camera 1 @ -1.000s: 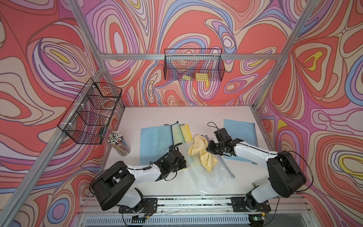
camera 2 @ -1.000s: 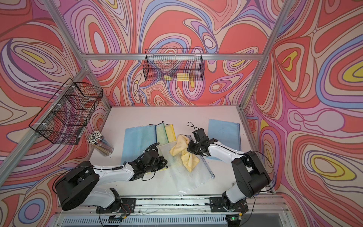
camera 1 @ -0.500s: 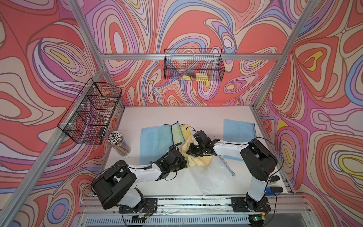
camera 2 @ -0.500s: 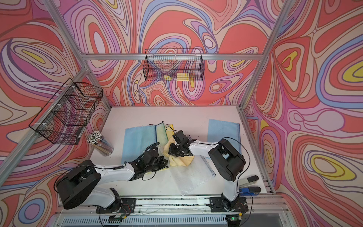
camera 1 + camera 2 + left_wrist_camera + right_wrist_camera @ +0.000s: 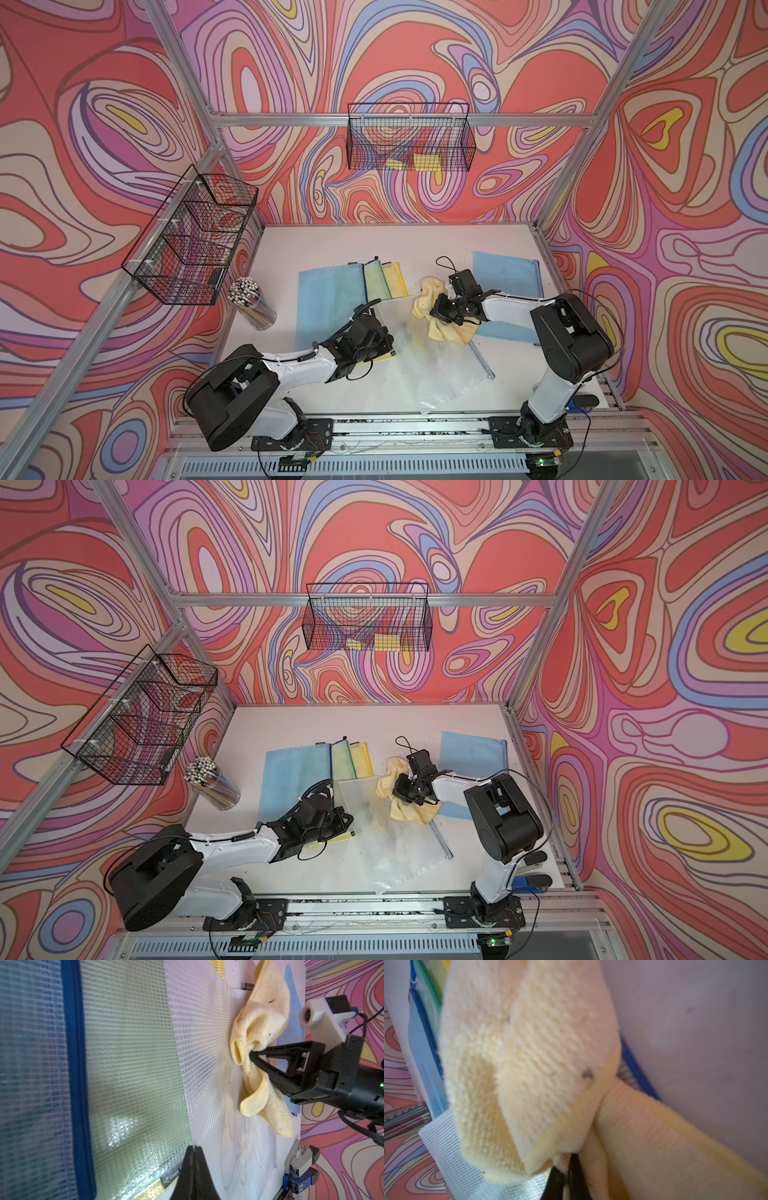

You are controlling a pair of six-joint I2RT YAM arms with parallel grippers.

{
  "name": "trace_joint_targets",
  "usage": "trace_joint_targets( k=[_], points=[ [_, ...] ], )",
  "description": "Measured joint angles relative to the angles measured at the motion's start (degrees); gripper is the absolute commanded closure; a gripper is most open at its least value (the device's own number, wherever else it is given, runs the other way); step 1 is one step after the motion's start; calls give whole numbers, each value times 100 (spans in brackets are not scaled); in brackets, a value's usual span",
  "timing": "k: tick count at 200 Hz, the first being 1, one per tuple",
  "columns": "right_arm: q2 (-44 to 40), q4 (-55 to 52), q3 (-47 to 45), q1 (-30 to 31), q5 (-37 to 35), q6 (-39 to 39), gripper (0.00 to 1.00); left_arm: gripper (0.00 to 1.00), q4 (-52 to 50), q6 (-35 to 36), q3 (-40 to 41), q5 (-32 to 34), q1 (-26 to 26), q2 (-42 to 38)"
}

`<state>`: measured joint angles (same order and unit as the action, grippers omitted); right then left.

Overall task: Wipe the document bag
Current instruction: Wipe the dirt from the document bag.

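Observation:
The document bag is a clear mesh pouch lying flat in the middle of the table, with dark smears on it. A crumpled yellow cloth rests on its far right corner. My right gripper is shut on the cloth, which fills the right wrist view above the right gripper. My left gripper is shut on the bag's left edge. The left wrist view shows the cloth pinched by the right gripper.
A blue pouch, a green one and a yellow one overlap at the left, partly under the clear bag. Another blue pouch lies far right. A pencil cup stands left. Wire baskets hang on the walls.
My right gripper dragged the cloth left across the far end of the bag, then came partway back right. The left arm stayed still on the bag's edge.

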<state>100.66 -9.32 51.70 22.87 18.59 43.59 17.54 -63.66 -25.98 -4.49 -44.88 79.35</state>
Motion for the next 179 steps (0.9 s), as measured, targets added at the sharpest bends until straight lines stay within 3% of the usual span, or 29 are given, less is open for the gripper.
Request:
trace_joint_targets(
  k=[30,68,90,143,179],
  points=[
    [0,-98,103,293,28,44,100,100,-2,-2,26,-7,0,9],
    [612,-11,1156,1283,79,208,100,100,9,-2,26,-46,4,153],
    [979,210,1541,1526,251,302,100,100,9,-2,26,-61,15,219],
    [1414,125,1648,1283,428,267,100,100,-2,4,22,-87,26,225],
    [918,201,883,354,763,76,100,100,0,11,9,-96,26,223]
  ],
)
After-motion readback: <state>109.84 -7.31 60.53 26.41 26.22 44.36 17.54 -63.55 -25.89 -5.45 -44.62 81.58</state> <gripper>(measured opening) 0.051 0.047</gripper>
